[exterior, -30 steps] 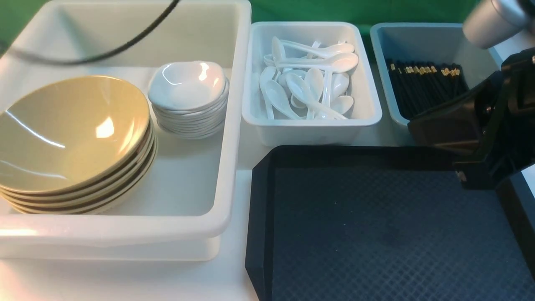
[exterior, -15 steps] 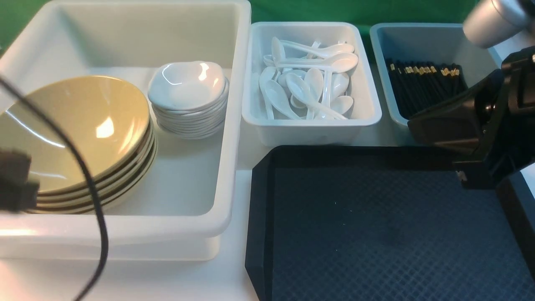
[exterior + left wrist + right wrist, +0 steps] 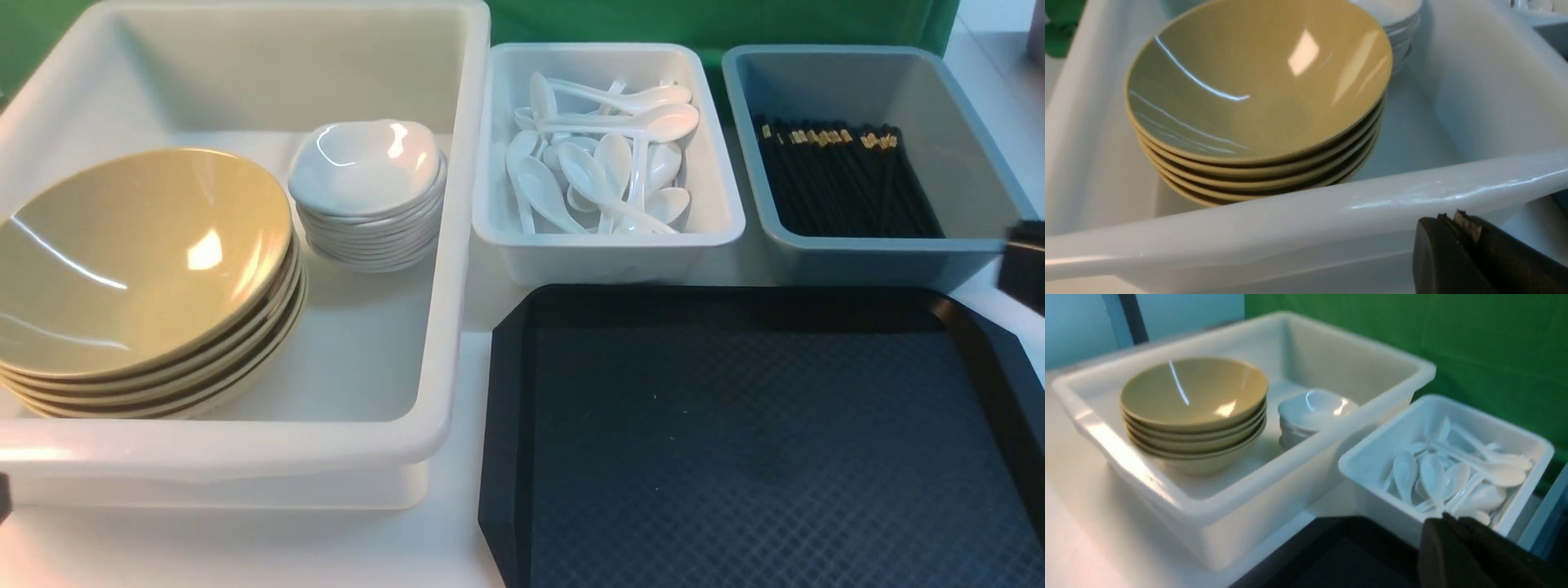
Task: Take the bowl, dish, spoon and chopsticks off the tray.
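The black tray [image 3: 759,457] lies bare at the front right, with nothing on it. Olive-yellow bowls [image 3: 139,253] sit stacked in the large white tub [image 3: 441,343], next to a stack of small white dishes [image 3: 367,167]. Several white spoons [image 3: 604,163] fill the middle tub, and black chopsticks [image 3: 841,175] lie in the blue-grey bin [image 3: 873,257]. My left gripper [image 3: 1447,217] is shut and empty, just outside the tub's near wall [image 3: 1331,204], below the bowls [image 3: 1257,81]. My right gripper [image 3: 1447,517] is shut and empty off to the right, beside the blue-grey bin.
In the front view only a dark piece of my right arm [image 3: 1024,261] shows at the right edge, beside the bin. A green backdrop [image 3: 710,20] stands behind the tubs. White tabletop [image 3: 245,547] runs in front of the large tub.
My left arm and its cable have dropped out of the front view at the lower left. My right arm has pulled back to the right, uncovering the bin and the tray's far corner.
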Motion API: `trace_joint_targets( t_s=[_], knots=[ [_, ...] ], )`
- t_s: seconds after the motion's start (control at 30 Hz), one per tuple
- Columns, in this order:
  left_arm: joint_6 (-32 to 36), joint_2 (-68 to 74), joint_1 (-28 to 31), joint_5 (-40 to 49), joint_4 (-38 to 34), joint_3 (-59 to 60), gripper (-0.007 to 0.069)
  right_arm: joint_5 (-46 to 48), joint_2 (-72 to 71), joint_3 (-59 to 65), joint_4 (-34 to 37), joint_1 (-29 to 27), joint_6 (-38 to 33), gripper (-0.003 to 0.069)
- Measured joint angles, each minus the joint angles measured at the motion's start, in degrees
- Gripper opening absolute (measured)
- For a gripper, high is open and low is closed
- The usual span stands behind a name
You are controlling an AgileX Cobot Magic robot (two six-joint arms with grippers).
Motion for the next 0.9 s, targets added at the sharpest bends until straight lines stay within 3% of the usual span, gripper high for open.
trace_joint_targets(
  t_s=[0.2, 0.9],
  knots=[
    [0.0, -6.6, 0.0, 0.1, 0.0, 0.2, -0.0011, -6.0, -7.2, 6.8, 0.1, 0.0, 0.1, 0.006],
    [0.0, -7.5, 0.0, -0.5, 0.0, 3.0, -0.0011, -5.1, -7.8, 7.0, 0.1, 0.0, 0.1, 0.0078]
  ],
)
